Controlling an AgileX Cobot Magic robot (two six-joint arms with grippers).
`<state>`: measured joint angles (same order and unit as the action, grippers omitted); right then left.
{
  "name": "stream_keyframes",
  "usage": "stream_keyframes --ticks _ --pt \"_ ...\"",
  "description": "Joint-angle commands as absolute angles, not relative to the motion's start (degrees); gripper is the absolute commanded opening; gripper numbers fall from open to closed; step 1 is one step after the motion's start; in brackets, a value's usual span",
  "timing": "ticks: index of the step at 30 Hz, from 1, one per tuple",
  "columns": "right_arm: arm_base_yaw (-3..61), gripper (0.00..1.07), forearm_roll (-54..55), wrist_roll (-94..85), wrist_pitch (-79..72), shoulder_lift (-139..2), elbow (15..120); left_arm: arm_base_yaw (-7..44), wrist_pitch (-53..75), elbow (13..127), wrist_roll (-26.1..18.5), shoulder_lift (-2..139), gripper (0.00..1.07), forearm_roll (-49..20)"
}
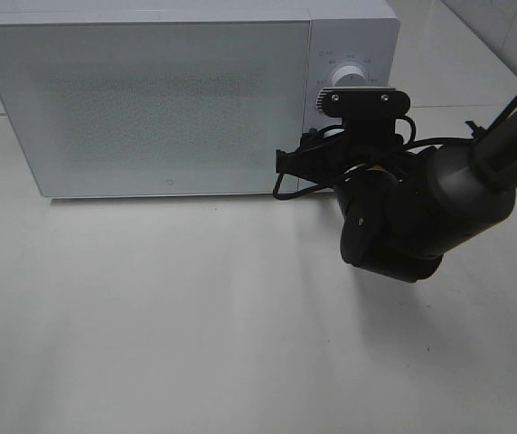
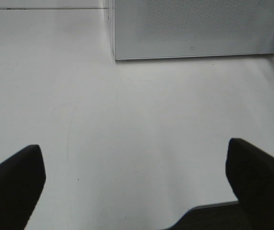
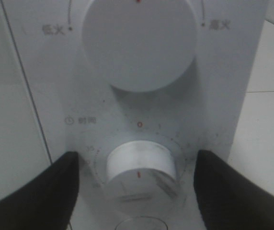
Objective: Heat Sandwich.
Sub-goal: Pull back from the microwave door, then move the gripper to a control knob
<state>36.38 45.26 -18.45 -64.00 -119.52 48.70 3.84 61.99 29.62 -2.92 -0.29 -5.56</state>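
white desk [image 1: 195, 316], wide bare stretch in front of the microwave [image 1: 150, 99], which sits toward the back, door shut. right arm [image 1: 475, 181] marked "pipe…", rest cut by the frame edge. left end effector [image 2: 133, 146] spread wide, holding nothing, over the desk near its front edge. right end effector [image 3: 136, 160] open, flanking lower dial [image 3: 139, 165], gaps on both sides. upper dial [image 3: 139, 43]: "低火", "高火". lower: "时间", red "0", "35". sandwich: can't tell where.
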Motion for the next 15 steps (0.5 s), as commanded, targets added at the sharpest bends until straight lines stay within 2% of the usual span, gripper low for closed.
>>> stream_keyframes --ticks 1,2,3,5,6,7,8,11,15 --pt "36.04 0.57 45.49 -18.33 -64.52 -119.52 49.39 3.55 61.19 29.51 -2.69 -1.32 0.97 -6.07" --pt "36.04 0.44 45.49 -18.33 -64.34 -119.52 49.39 3.55 61.19 29.51 -2.69 -1.32 0.97 -6.07" --pt "36.04 0.37 45.49 -18.33 -64.34 -119.52 49.39 3.55 61.19 29.51 -2.69 -1.32 0.97 -6.07" --pt "36.04 0.24 45.49 -18.33 -64.34 -119.52 49.39 3.55 61.19 29.51 -2.69 -1.32 0.97 -6.07" --pt "36.04 0.24 45.49 -18.33 -64.34 -119.52 49.39 3.55 61.19 29.51 -2.69 -1.32 0.97 -6.07" --pt "36.04 0.14 45.49 -18.33 -64.34 -119.52 49.39 3.55 61.19 29.51 -2.69 -1.32 0.97 -6.07" --pt "36.04 0.1 45.49 -18.33 -64.34 -119.52 49.39 3.55 61.19 29.51 -2.69 -1.32 0.97 -6.07" --pt "36.04 0.05 45.49 -18.33 -64.4 -119.52 49.39 3.55 61.19 29.51 -2.69 -1.32 0.97 -6.07" --pt "36.04 0.06 45.49 -18.33 -64.52 -119.52 49.39 3.55 61.19 29.51 -2.69 -1.32 0.97 -6.07"
